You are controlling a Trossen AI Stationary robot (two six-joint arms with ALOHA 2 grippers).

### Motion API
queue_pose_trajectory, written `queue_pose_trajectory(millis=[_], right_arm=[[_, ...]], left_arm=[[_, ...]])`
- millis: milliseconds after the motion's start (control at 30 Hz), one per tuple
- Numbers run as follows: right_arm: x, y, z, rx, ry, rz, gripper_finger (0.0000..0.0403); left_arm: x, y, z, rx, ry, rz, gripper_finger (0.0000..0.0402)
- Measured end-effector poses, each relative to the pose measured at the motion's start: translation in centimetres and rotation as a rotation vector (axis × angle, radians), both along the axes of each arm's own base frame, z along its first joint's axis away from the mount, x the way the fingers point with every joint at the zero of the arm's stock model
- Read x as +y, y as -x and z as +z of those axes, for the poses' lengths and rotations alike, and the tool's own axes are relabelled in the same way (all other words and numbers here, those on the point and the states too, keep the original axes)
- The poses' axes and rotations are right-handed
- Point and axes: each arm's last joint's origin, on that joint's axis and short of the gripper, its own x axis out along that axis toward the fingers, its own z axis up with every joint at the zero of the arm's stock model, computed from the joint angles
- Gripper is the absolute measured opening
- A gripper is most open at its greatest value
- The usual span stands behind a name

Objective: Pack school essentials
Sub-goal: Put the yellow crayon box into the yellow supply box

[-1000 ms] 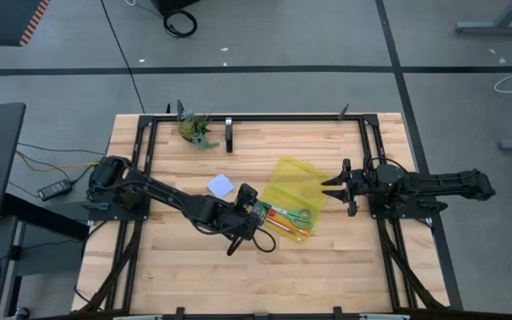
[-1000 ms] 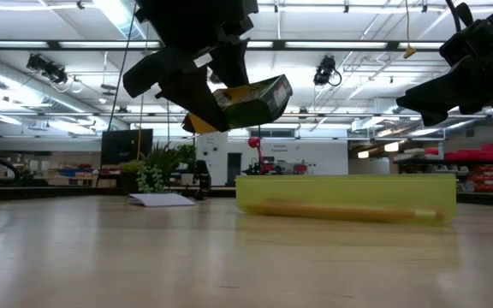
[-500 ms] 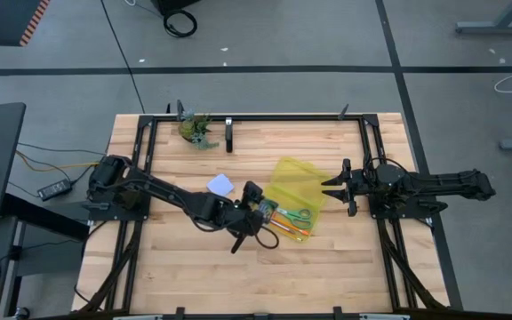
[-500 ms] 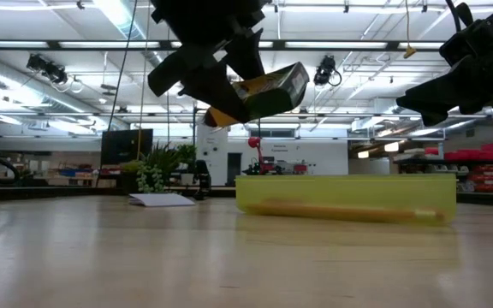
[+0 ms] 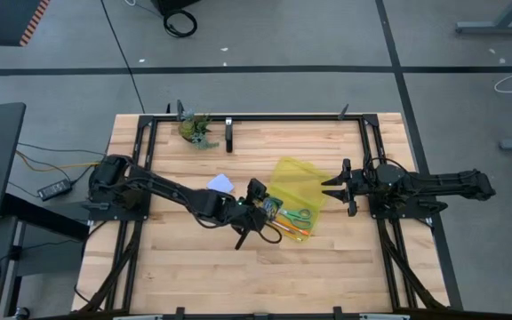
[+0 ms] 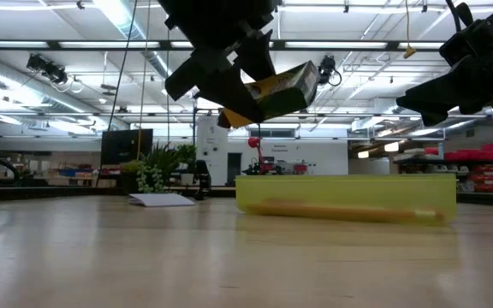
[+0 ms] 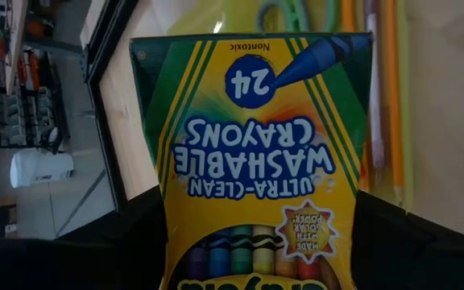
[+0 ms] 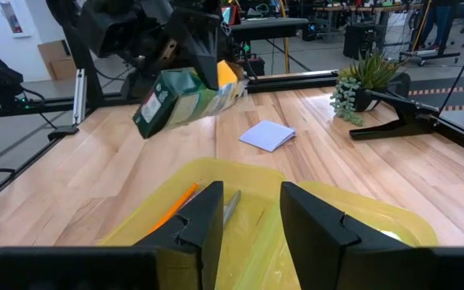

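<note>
My left gripper (image 5: pixel 258 213) is shut on the yellow-green crayon box (image 5: pixel 270 210) and holds it in the air just left of the translucent yellow pouch (image 5: pixel 297 183). The box (image 6: pixel 282 89) hangs tilted above the table. Green-handled scissors (image 5: pixel 300 214) and thin orange pencils (image 5: pixel 287 227) lie at the pouch's near end; the pencils (image 6: pixel 349 210) show through its wall. The white-and-blue pad (image 5: pixel 220 184) lies flat, left of the pouch. My right gripper (image 5: pixel 334 186) hovers open at the pouch's right edge (image 8: pixel 248 213). My left gripper pinches the crayon box between its two fingers (image 7: pixel 131 238), one on each long narrow side, at the end nearest the wrist (image 7: pixel 176 242). The printed face (image 7: pixel 252 153) looks at the wrist camera. The box is lifted clear and tilted, its free end toward the pouch.
A green leafy figure (image 5: pixel 195 127) stands near the far edge beside a black stand (image 5: pixel 229 133). Black frame rails (image 5: pixel 256 116) run along the table's far, left and right sides. Bare wood shows on the near half (image 5: pixel 238 276).
My left gripper has carried the crayon box a little toward the table's right, closer to the pouch, and slightly upward. It has stayed shut on the box. The right arm has kept still.
</note>
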Motion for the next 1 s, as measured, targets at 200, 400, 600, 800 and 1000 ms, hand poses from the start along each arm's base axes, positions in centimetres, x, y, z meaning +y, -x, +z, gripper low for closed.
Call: queue_pose_trajectory(millis=[200, 400, 600, 800, 1000], right_arm=[[0.0, 0.0, 0.0, 0.001, 0.000, 0.000, 0.0131], [0.0, -0.1, -0.1, 0.011, 0.000, 0.000, 0.0131], [0.0, -0.1, -0.1, 0.010, 0.000, 0.000, 0.0131], [0.0, -0.1, -0.1, 0.014, 0.000, 0.000, 0.0131], [0.0, -0.1, -0.1, 0.014, 0.000, 0.000, 0.0131]], left_arm=[[-0.4, -1.1, -1.5, 0.002, -0.012, -0.045, 0.0302], [-0.4, -2.4, -3.6, 0.013, -0.067, -0.094, 0.0302], [0.1, -3.6, -3.8, -0.060, -0.072, -0.117, 0.0302], [0.9, -4.3, -3.4, -0.142, 0.086, -0.123, 0.0302], [1.7, -5.1, -4.1, -0.182, 0.171, -0.118, 0.0302]])
